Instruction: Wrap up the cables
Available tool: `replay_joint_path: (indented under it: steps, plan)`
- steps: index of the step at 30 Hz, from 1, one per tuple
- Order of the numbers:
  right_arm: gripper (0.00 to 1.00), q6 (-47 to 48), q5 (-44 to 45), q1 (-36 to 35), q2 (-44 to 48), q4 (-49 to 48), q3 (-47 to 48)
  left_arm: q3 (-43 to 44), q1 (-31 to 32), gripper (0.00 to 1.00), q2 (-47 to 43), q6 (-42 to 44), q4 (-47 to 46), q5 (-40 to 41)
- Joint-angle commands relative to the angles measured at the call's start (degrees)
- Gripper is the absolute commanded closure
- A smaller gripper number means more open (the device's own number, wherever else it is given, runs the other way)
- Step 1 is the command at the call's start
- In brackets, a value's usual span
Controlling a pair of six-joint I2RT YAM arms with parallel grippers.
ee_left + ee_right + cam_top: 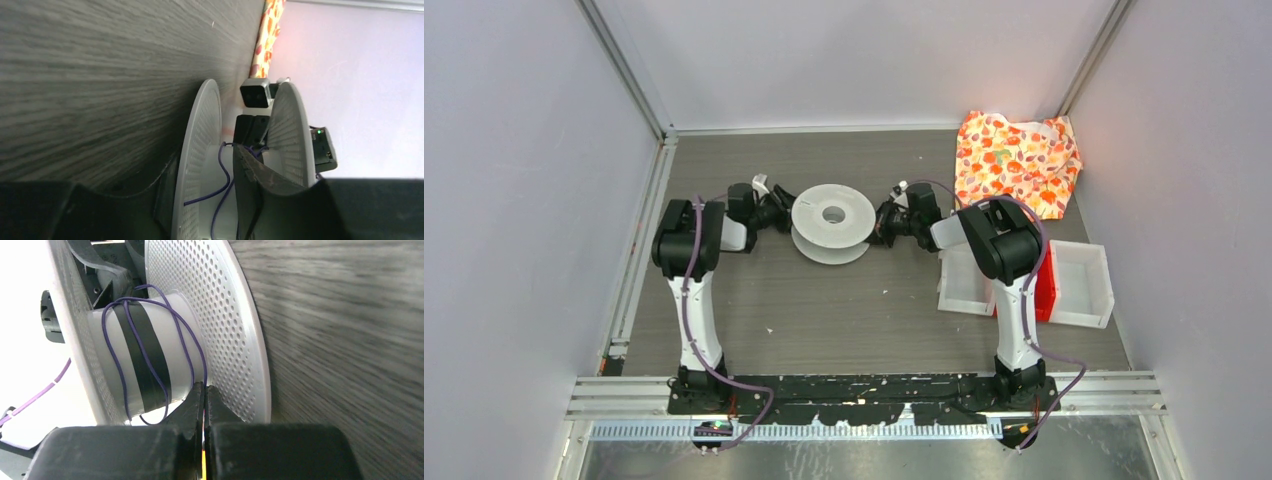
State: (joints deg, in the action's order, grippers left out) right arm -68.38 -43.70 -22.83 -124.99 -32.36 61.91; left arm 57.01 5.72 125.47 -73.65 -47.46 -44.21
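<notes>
A white perforated spool (831, 222) lies flat on the table's middle. The cable, a thin purple wire (107, 340), loops loosely round the spool's hub over a black tape strip (142, 360). My right gripper (884, 222) is at the spool's right side. In the right wrist view it (204, 386) is shut, with a strand of the cable running into its tips beside the flange (215, 315). My left gripper (780, 213) is at the spool's left side. It (200, 172) is open and straddles one flange (197, 150), one finger between the flanges next to the cable (226, 175).
An orange floral cloth (1016, 160) lies at the back right. White bins (1084, 285) and a red bin (1047, 290) stand under and beside the right arm. Enclosure walls close both sides and the back.
</notes>
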Motion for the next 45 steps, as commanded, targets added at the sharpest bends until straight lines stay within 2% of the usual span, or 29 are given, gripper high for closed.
replay_joint_path:
  steps: [1, 4, 10, 16, 21, 25, 36, 41, 45]
  plan:
    - [0.99, 2.9, 1.5, -1.4, 0.4, 2.5, 2.5, 2.7, 1.6, 0.57, -7.2, 8.9, 10.5, -3.6]
    - [0.9, 3.3, 1.6, -1.5, 0.6, 3.0, 2.3, 2.9, 1.6, 0.52, -8.9, 12.5, 15.6, -2.6]
    - [0.88, 4.1, 2.5, -1.5, 1.1, 4.1, 1.8, 5.3, 1.5, 0.48, -11.9, 22.2, 28.8, -0.9]
    - [0.76, 4.4, 2.8, -1.7, 1.2, 4.9, 1.8, 8.8, 1.4, 0.43, -12.7, 30.0, 40.4, 0.0]
    - [0.65, 4.5, 3.2, -1.9, 2.1, 5.2, 1.8, 9.7, 1.4, 0.41, -13.3, 32.9, 43.9, 1.2]
    - [0.63, 5.5, 3.9, -1.8, 3.6, 6.8, 1.6, 11.1, 1.3, 0.41, -12.5, 34.9, 47.0, 1.4]
    - [0.51, 12.7, 8.5, 2.6, 12.0, 19.4, -0.1, 11.7, 0.4, 0.41, -12.5, 35.6, 47.3, -0.5]
    - [0.37, 18.6, 11.4, 3.9, 14.3, 29.5, 3.5, 12.4, 0.3, 0.41, -13.8, 37.4, 50.0, -0.4]
    - [0.31, 19.8, 12.5, 4.9, 15.0, 31.7, 4.4, 13.2, 0.3, 0.41, -15.1, 39.8, 53.5, 0.7]
